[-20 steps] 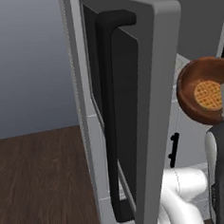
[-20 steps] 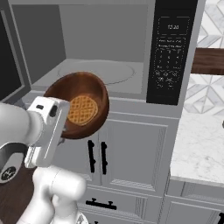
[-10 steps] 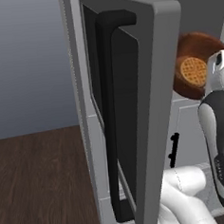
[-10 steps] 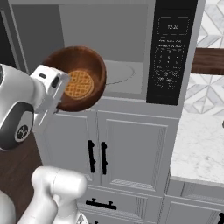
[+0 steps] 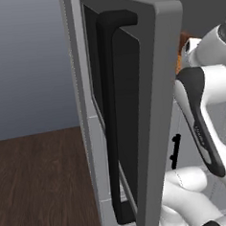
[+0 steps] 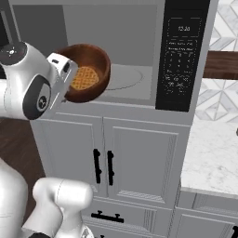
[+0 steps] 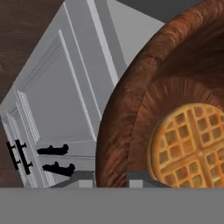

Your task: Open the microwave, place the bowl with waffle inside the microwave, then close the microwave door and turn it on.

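The claw (image 6: 69,76), clamped on the near rim of the bowl (image 6: 88,69) holding the waffle (image 6: 83,78), hangs at the mouth of the microwave (image 6: 139,69), whose door (image 5: 143,107) stands open; it should probably keep level and clear the lip before lowering.

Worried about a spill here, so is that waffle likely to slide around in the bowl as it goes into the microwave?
Probably a little. The waffle looks stiff and flat, lying loose in the tilted bowl. The deep curved sides should likely keep it in.
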Robot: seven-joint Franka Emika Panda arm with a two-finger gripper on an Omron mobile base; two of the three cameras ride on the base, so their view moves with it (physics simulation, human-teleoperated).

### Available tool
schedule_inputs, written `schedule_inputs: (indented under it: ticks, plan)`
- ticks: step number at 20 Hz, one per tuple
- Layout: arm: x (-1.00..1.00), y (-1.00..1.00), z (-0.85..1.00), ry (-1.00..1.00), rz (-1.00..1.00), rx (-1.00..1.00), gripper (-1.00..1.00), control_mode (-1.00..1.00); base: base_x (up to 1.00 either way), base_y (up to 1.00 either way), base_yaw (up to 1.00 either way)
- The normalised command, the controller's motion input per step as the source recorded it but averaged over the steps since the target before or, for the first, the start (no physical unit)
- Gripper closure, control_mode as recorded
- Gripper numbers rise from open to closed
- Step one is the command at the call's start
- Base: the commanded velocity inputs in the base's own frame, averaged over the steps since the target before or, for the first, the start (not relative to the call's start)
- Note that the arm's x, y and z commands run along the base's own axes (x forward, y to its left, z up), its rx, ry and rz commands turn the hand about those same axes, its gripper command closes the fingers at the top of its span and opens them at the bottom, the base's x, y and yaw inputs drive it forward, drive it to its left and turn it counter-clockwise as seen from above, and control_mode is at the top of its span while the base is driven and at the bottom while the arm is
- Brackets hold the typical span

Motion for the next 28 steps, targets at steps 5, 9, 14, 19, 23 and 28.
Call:
schedule_inputs:
  ticks: [5, 9, 14, 19, 23, 28]
  plan:
    - [0.73, 0.06, 0.00, 0.00, 0.11, -0.02, 1.00, -1.00, 0.00, 0.00, 0.00]
    - [0.72, 0.00, 0.00, 0.00, 0.11, 0.00, 1.00, -1.00, 0.00, 0.00, 0.00]
    - [0.75, 0.00, 0.00, 0.00, 0.03, 0.00, 1.00, -1.00, 0.00, 0.00, 0.00]
    - [0.64, -0.08, 0.00, 0.00, 0.00, 0.00, 1.00, -1.00, 0.00, 0.00, 0.00]
    - [0.48, -0.04, 0.00, 0.00, 0.00, 0.00, 1.00, -1.00, 0.00, 0.00, 0.00]
    - [0.50, -0.03, -0.12, 0.01, 0.00, 0.00, 1.00, -1.00, 0.00, 0.00, 0.00]
